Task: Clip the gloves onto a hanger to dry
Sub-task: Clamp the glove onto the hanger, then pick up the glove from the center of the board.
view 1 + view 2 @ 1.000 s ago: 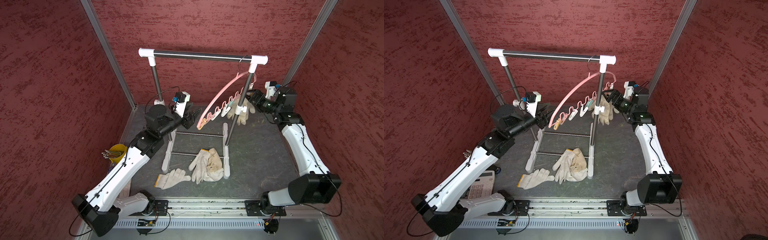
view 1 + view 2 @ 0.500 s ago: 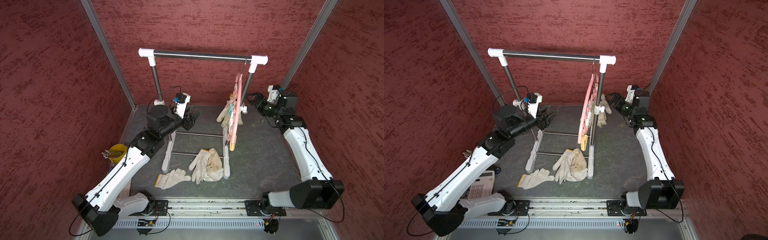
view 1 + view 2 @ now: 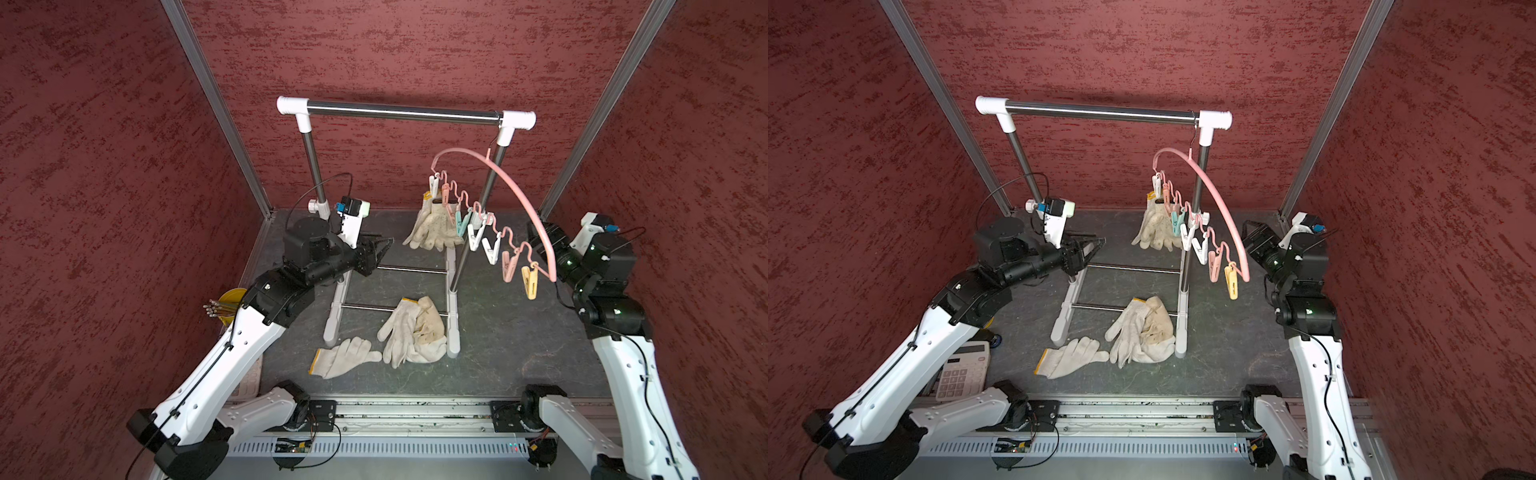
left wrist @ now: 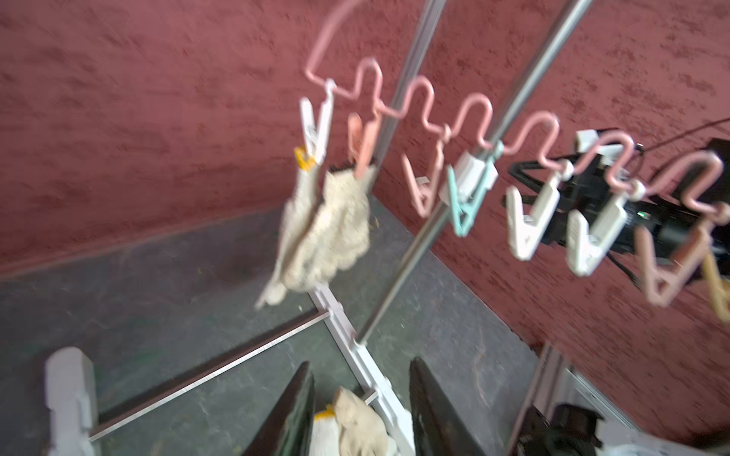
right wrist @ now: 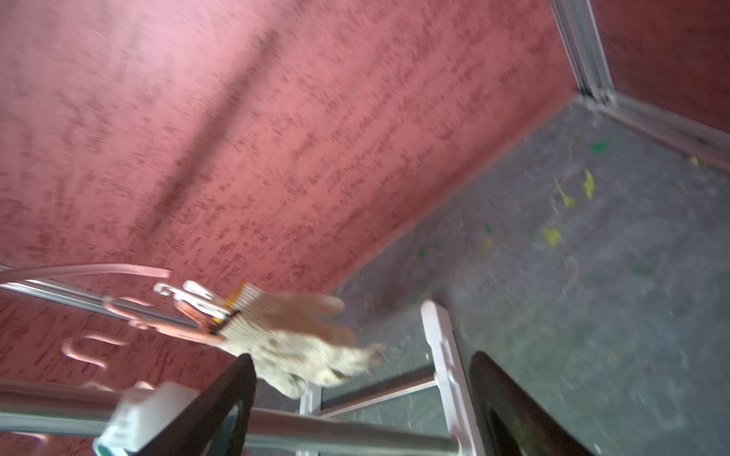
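Observation:
The pink hanger (image 3: 519,195) hangs by its hook from the rack's right end, its row of clips sloping down toward my right arm. Two gloves (image 3: 434,226) dangle from the clips at its far end, also seen in the left wrist view (image 4: 328,233) and the right wrist view (image 5: 300,343). On the floor lie one flat glove (image 3: 345,357) and a small heap of gloves (image 3: 415,332). My left gripper (image 3: 384,245) (image 4: 360,365) is open and empty, near the rack's left post. My right gripper (image 3: 1252,232) (image 5: 361,357) is open and empty, close behind the hanger's near end.
The steel rack (image 3: 399,110) with white joints stands mid-floor, its white feet (image 3: 451,316) beside the heaped gloves. A yellow cup of pencils (image 3: 228,301) and a calculator (image 3: 961,372) sit at the left edge. Red walls close three sides.
The hanger has swung round on its hook, its clip end going from beside my left gripper to beside my right arm. The right arm has drawn back to the right.

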Robot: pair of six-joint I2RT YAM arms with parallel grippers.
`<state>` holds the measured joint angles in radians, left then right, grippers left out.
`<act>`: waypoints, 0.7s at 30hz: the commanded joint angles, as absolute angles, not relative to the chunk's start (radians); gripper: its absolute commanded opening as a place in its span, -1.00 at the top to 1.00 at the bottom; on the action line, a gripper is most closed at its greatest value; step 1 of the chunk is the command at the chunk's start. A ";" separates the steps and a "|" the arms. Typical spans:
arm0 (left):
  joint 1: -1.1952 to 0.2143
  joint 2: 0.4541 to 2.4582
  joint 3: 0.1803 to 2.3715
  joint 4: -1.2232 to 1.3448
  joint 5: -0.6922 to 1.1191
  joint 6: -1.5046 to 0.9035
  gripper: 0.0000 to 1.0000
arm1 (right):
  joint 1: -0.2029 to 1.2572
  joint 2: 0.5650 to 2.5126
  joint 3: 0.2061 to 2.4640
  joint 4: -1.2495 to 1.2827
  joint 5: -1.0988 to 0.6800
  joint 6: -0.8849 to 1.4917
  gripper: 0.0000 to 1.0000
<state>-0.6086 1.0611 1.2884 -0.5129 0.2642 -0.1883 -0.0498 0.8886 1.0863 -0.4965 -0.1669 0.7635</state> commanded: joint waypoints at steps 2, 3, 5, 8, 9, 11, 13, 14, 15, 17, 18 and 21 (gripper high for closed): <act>-0.708 1.052 1.195 -0.669 0.254 -0.198 0.12 | -0.056 0.844 0.973 -0.541 -0.157 0.852 -0.66; -0.723 1.057 1.179 -0.685 0.246 -0.198 0.09 | -0.056 0.833 0.954 -0.533 -0.154 0.855 -0.65; -0.740 1.070 1.138 -0.712 0.235 -0.201 0.03 | -0.056 0.810 0.921 -0.521 -0.146 0.864 -0.65; -0.742 1.095 1.080 -0.718 0.229 -0.207 -0.08 | -0.056 0.787 0.890 -0.508 -0.140 0.870 -0.65; -0.741 1.106 1.068 -0.715 0.230 -0.206 -0.11 | -0.055 0.783 0.884 -0.508 -0.137 0.871 -0.65; -0.742 1.140 1.048 -0.708 0.216 -0.211 -0.14 | -0.057 0.776 0.879 -0.510 -0.132 0.871 -0.66; -0.743 1.175 1.042 -0.694 0.208 -0.215 -0.16 | -0.056 0.776 0.880 -0.519 -0.124 0.870 -0.66; -0.744 1.193 1.036 -0.680 0.203 -0.223 -0.16 | -0.057 0.775 0.880 -0.521 -0.123 0.870 -0.66; -0.745 1.206 1.030 -0.663 0.198 -0.227 -0.16 | -0.057 0.775 0.878 -0.523 -0.122 0.870 -0.67; -0.746 1.232 1.010 -0.612 0.171 -0.241 -0.16 | -0.057 0.770 0.870 -0.526 -0.125 0.871 -0.66; -0.746 1.242 0.998 -0.581 0.166 -0.244 -0.16 | -0.057 0.767 0.865 -0.527 -0.127 0.871 -0.66; -0.746 1.272 0.965 -0.464 0.174 -0.263 -0.16 | -0.056 0.755 0.846 -0.528 -0.132 0.878 -0.66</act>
<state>-0.7418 1.2568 0.9871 -0.6006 0.1883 -0.2382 -0.0498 0.7708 0.8631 -0.5323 -0.1490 0.8680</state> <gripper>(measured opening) 0.579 0.831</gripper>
